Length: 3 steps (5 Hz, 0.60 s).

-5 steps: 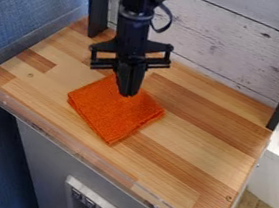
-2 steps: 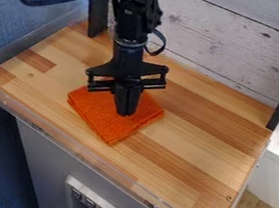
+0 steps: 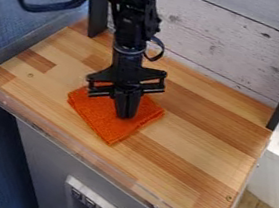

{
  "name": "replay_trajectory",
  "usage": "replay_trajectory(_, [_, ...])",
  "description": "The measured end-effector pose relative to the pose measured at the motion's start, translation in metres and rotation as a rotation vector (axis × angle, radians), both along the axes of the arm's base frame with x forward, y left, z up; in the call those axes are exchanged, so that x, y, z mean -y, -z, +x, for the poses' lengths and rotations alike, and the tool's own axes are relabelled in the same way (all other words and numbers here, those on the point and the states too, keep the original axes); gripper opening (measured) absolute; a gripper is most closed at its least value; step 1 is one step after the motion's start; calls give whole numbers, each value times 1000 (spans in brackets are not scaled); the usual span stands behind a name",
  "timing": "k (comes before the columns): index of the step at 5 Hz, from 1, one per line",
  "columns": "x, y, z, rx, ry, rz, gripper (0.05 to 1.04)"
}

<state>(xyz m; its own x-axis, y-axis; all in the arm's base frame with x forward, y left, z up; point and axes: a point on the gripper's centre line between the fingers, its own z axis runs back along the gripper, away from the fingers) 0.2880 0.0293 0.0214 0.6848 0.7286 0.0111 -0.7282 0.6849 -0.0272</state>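
Camera view: the black two-finger gripper [image 3: 125, 116] has come down and forward in the frame over the last second, from the back part of the folded orange cloth [image 3: 108, 125] to about its middle. Most of that shift came early; since the latest earlier frame it has moved only slightly further, so the motion looks to be slowing as it nears the fabric. Its fingers stand narrow, close together, and their tips are at or just above the cloth; whether they touch it or pinch a fold, I cannot tell.

The cloth itself has not moved. It lies flat on the light wooden bench [image 3: 191, 151], left of centre, with one corner pointing toward the clear front lip [image 3: 86, 155], and its visible edges run as they did before, with no lifted corner or new crease to see.

For the work on the cloth, this means the approach seems nearly finished while any effect on it has yet to show. With the fingers this narrow, a firm grip on the fabric would probably call for opening them first.
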Motion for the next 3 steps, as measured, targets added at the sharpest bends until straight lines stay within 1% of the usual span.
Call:
replay_trajectory(1, [-1,8,0,-4,9,11,59])
replay_trajectory(2, [-3,8,1,-3,26,24,59])
replay_trajectory(3, [-5,12,4,-13,104,33,59])
